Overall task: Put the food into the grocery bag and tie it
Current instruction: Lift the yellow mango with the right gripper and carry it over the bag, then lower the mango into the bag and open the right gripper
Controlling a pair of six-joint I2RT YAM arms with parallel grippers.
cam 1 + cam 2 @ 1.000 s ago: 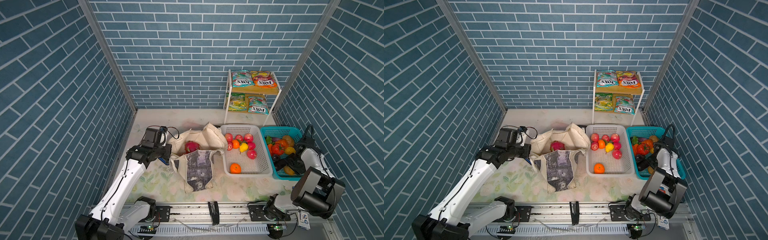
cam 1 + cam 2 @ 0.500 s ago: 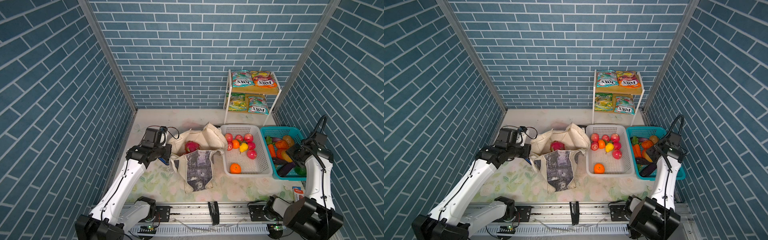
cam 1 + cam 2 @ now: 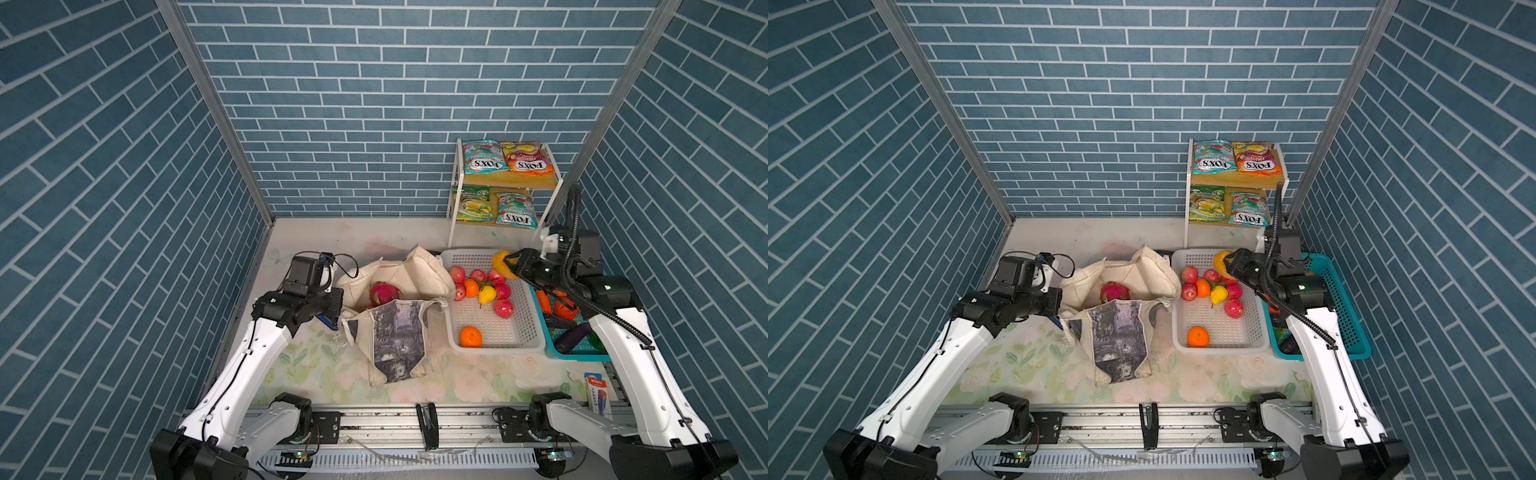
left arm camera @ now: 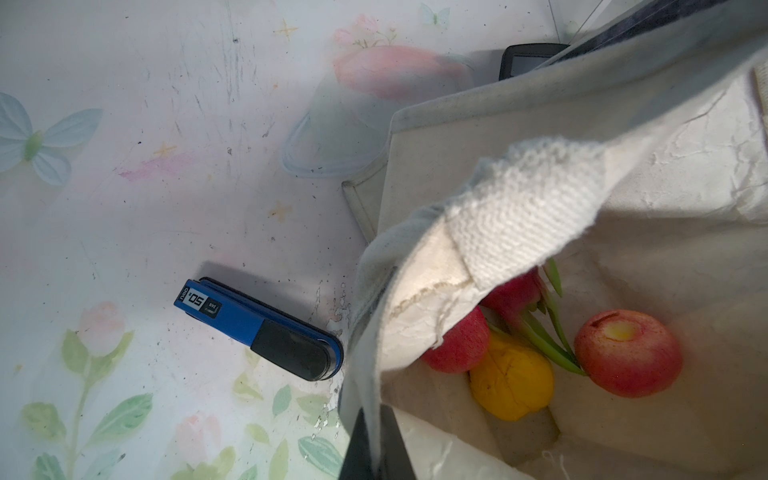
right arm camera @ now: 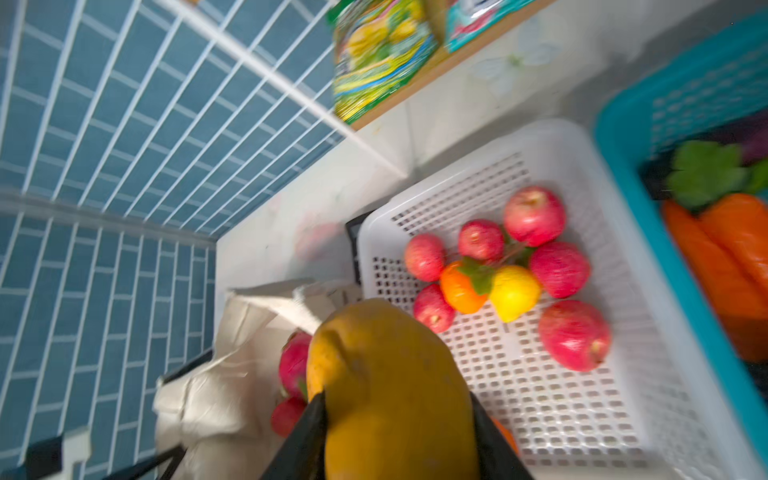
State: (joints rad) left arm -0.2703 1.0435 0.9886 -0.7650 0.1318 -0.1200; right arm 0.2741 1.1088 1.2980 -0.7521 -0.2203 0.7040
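left hand (image 4: 377, 444): closed on the rim of the grocery bag (image 3: 399, 332) at its left side; canvas is pinched between the 2 fingers (image 4: 358, 451).
right hand (image 3: 508, 266): clamped on a yellow-orange fruit (image 3: 498, 259), jaws part-way apart around it, held above the far end of the white basket (image 3: 498, 348).
grocery bag: on the counter (image 3: 316, 357), just left of the white basket, mouth open upward, printed panel toward the near edge.
bag contents: 1 pink dragon fruit (image 3: 383, 292); the left wrist view adds 2 red apples (image 4: 627, 357) and 1 yellow fruit (image 4: 513, 382).
white basket: 6 red fruits (image 3: 503, 308), 2 oranges (image 3: 471, 336), 1 yellow pear (image 3: 487, 294).
teal basket (image 3: 1350, 307): touching the white basket's right side; holds carrots (image 5: 731, 249) and dark pieces, partly hidden by the right arm.
shelf (image 3: 509, 182): far right corner, 4 candy packets (image 3: 485, 160) on 2 levels.
stapler (image 4: 257, 328): blue, flat on the counter just beside the bag.
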